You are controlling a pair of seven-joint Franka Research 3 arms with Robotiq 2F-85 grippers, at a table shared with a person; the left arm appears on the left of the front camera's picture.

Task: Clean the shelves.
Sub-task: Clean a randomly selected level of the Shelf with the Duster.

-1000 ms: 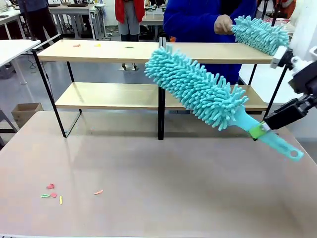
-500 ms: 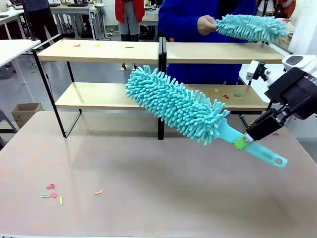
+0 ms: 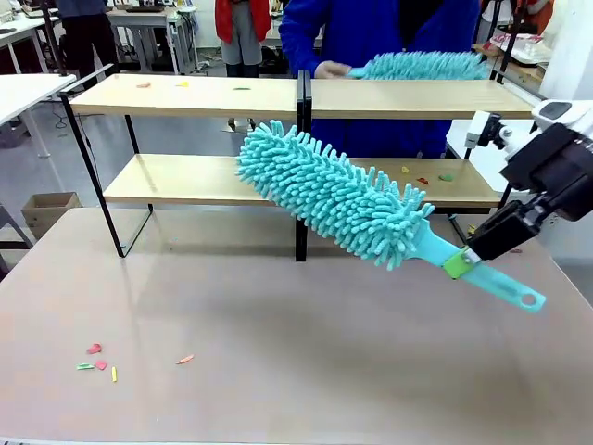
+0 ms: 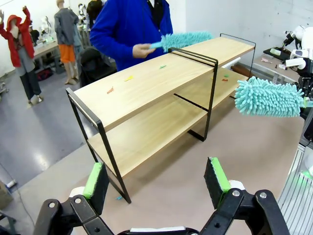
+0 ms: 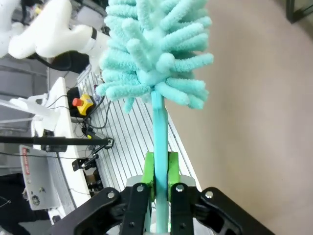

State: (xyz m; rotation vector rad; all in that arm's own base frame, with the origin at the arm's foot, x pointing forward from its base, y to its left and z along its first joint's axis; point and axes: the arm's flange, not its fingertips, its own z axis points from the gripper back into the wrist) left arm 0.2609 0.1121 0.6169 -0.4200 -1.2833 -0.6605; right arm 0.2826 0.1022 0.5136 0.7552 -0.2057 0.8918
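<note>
Front view: large beige tabletop (image 3: 278, 371) carries the shelves (image 3: 185, 181), a wide two-tier rack of light-wood boards in a thin black frame, standing at the far edge between robot and person. Person in a blue top (image 3: 371, 37) works the upper right board with a second fluffy teal duster (image 3: 422, 65), hand (image 3: 329, 69) on its handle. The long teal microfibre duster (image 3: 334, 197) sits in the right gripper (image 3: 460, 262), jaws clamped on the flat handle just behind the head. The handle's tail sticks out behind and the head leads, tilted up-left at lower-board height, which looks set for a sweep along that tier. Head hangs in front of the rack; can't tell whether it touches. In the way: black centre post (image 3: 301, 176) splits both tiers, so one pass won't cover the lot. Left gripper (image 4: 156, 176) idle, jaws wide apart, nothing between them, facing the rack's left end. Small coloured scraps (image 3: 424, 176) lie on the lower right board, more on the upper left, a few on the tabletop.
</note>
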